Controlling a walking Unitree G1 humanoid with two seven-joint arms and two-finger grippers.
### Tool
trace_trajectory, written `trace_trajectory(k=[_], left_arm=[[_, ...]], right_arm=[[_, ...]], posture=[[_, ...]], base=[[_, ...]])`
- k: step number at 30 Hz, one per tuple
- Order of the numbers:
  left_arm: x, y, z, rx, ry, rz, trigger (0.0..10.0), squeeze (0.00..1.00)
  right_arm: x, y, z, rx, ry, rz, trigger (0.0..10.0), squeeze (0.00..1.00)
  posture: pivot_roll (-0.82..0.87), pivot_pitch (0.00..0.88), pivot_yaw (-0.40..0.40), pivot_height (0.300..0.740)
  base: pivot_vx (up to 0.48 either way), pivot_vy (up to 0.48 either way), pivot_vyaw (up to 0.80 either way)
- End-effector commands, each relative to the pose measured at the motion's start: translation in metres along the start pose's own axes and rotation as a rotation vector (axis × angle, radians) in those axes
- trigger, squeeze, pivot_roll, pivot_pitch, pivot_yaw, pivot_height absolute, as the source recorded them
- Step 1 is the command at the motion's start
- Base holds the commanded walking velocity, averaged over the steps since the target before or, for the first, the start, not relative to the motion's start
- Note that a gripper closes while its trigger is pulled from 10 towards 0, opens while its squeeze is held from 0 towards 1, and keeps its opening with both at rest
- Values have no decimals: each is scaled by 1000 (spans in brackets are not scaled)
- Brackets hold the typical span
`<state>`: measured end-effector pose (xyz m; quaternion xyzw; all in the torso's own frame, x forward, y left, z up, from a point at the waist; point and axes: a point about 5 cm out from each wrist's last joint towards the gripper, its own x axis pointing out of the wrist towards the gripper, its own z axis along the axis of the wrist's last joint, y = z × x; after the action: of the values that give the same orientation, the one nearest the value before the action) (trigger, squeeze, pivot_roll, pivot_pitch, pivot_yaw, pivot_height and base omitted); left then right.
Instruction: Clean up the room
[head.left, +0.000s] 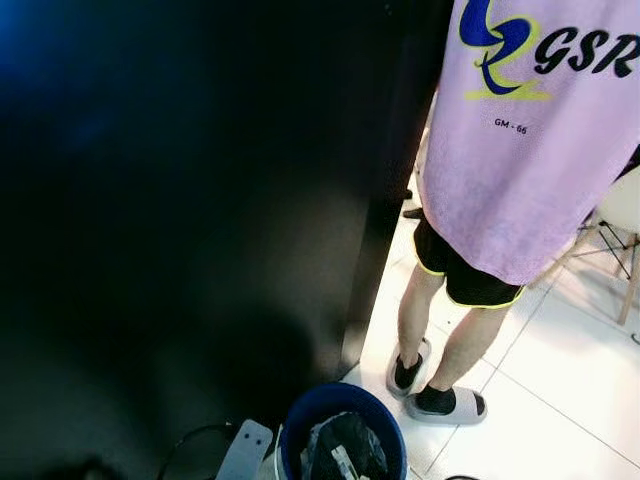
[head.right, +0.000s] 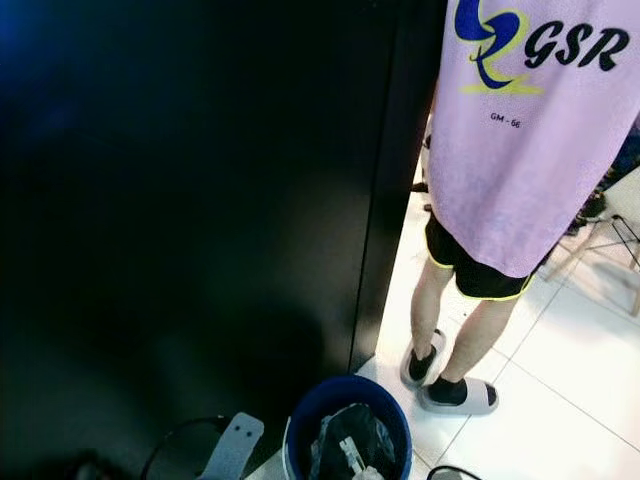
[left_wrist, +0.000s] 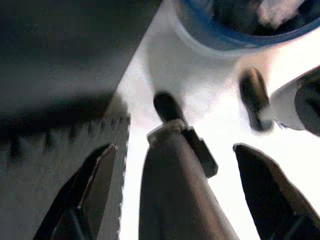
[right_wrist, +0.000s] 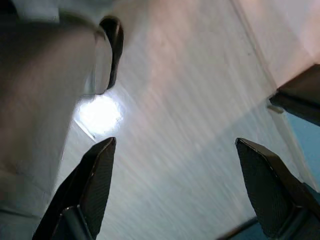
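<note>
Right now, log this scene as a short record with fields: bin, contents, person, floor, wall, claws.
bin: round blue plastic bucket on the floor at the robot's feet, beside the dark wall
contents: black liner bag with pale scraps inside
person: standing with back turned in a pink printed T-shirt, black shorts, grey slide sandals, just beyond the bin
floor: white glossy tiles
wall: tall black panel on the left
left claw: open, hanging above the floor near the bin
right claw: open, hanging over the floor
</note>
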<state>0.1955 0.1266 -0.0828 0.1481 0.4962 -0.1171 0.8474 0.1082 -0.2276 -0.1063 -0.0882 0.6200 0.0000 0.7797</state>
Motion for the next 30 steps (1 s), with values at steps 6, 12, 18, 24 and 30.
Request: trace_trajectory(k=[6,12,18,24,30], left_arm=[[0,0,-8,38,34,-10,10000,0],[0,0,-8,43,34,-12,10000,0],[0,1,-8,54,36,-14,10000,0],[0,1,-7,62,35,-16,10000,0],[0,2,-7,66,34,-16,10000,0]], right_arm=[[0,1,11,-31,-35,-6,10000,0],[1,10,17,-49,-50,-2,10000,0],[1,25,19,-55,-54,12,10000,0],[2,29,17,-58,-47,18,10000,0],[2,30,12,-58,-38,18,10000,0]], posture=[[48,0,-44,740],[53,0,-46,740],[52,0,-42,740],[51,0,-39,740],[50,0,-36,740]], base=[[-480,0,0],[-480,0,0],[-480,0,0],[-480,0,0],[-480,0,0]])
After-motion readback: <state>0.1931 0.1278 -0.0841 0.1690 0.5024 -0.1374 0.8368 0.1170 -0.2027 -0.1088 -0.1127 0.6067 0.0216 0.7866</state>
